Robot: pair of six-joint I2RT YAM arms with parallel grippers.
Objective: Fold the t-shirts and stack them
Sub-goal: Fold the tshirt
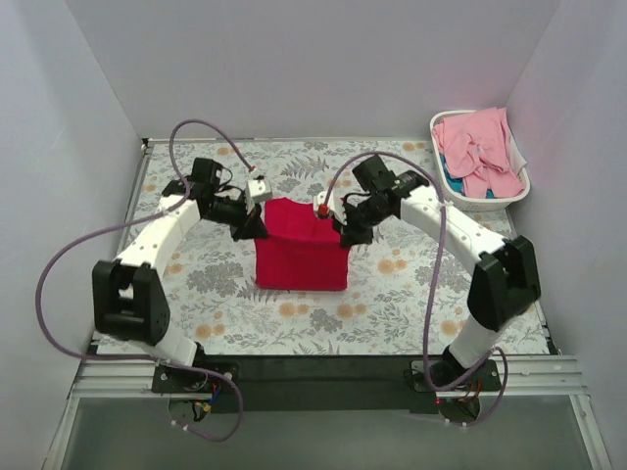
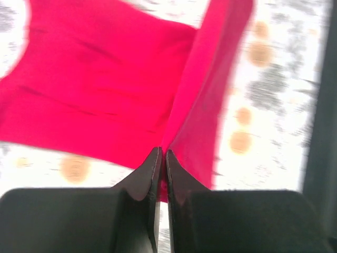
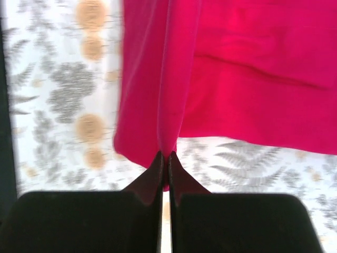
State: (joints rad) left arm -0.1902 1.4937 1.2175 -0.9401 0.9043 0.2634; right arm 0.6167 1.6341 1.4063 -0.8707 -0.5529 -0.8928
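A crimson red t-shirt (image 1: 300,257) lies partly folded in the middle of the floral table. My left gripper (image 1: 251,227) is shut on its far left corner and lifts that edge; the left wrist view shows red cloth (image 2: 105,89) pinched between the fingertips (image 2: 154,163). My right gripper (image 1: 347,233) is shut on the far right corner; the right wrist view shows a fold of red cloth (image 3: 174,95) hanging from the closed fingertips (image 3: 175,166). Pale pink t-shirts (image 1: 480,149) are heaped in the basket at the back right.
A white laundry basket (image 1: 524,186) stands at the table's back right corner. The floral tablecloth (image 1: 196,284) covers the table. White walls enclose three sides. A black strip runs along the near edge by the arm bases.
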